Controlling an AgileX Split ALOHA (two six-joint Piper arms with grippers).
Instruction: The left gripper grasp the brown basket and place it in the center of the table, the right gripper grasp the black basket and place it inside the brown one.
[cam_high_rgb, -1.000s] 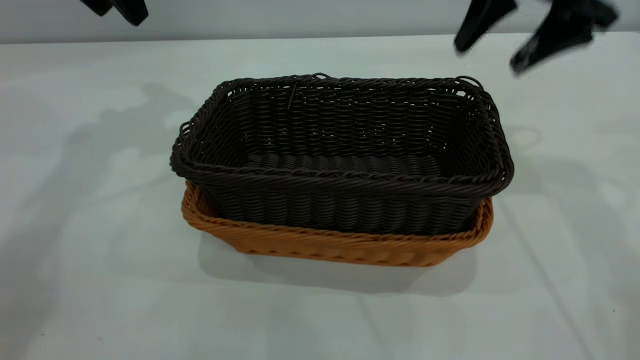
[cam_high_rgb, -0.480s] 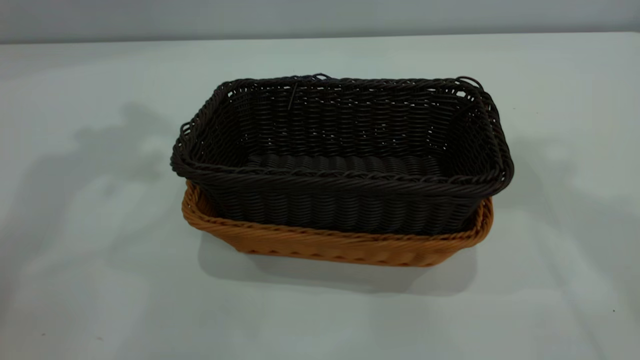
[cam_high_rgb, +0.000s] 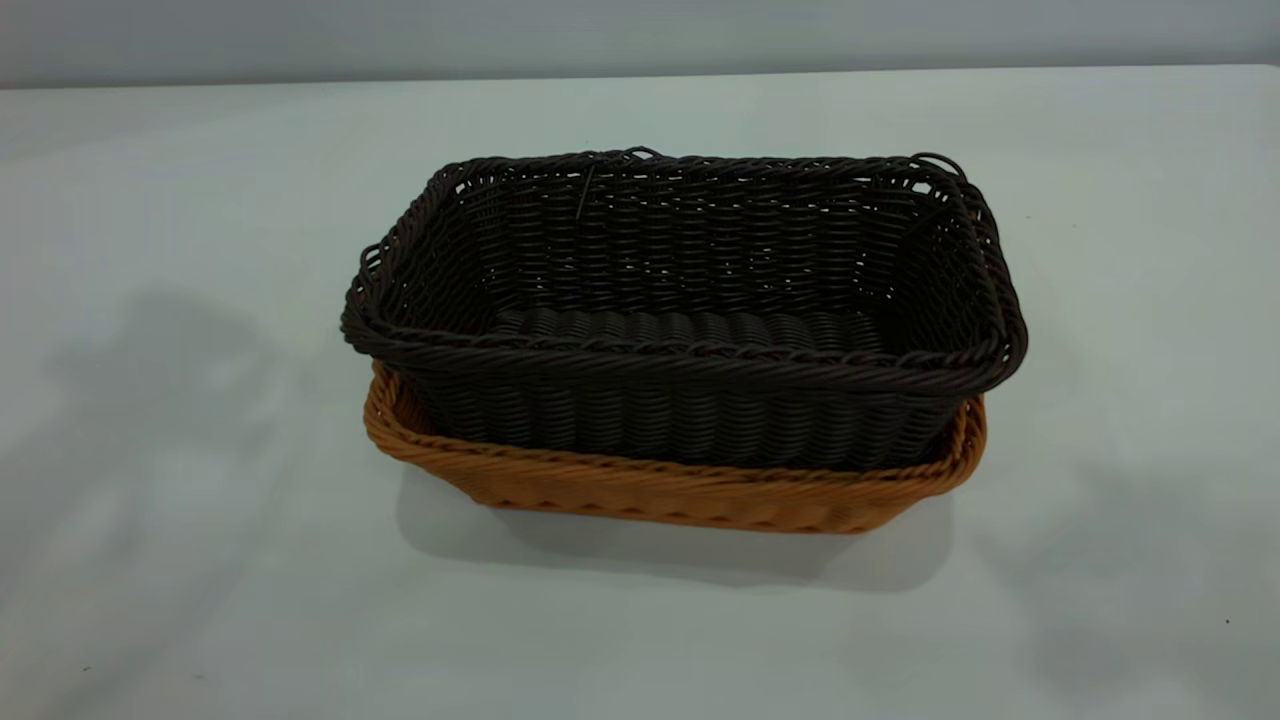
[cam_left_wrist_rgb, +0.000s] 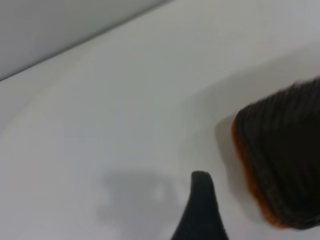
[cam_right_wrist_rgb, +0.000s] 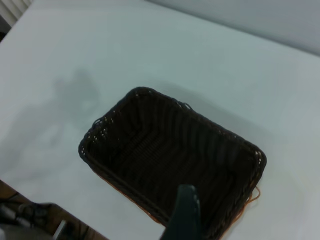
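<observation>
Exterior view: black basket (cam_high_rgb: 690, 300) is nested inside brown basket (cam_high_rgb: 680, 495) on the table (cam_high_rgb: 200, 600).
Right gripper (cam_right_wrist_rgb: 184, 215): held above the baskets; opening cannot be told.

You've got 2 baskets on 1 table (cam_high_rgb: 200, 600): 1 black basket (cam_high_rgb: 690, 250), 1 brown basket (cam_high_rgb: 700, 495). 1 claw finger (cam_left_wrist_rgb: 202, 210) shows per wrist view, 2 total.

Soft diffuse shadows, blurred wrist views

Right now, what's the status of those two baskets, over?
Dark woven black basket nested inside orange-tan wicker brown basket, mid-table. Both tools clear of baskets, above the table. Nothing in the way.
</observation>
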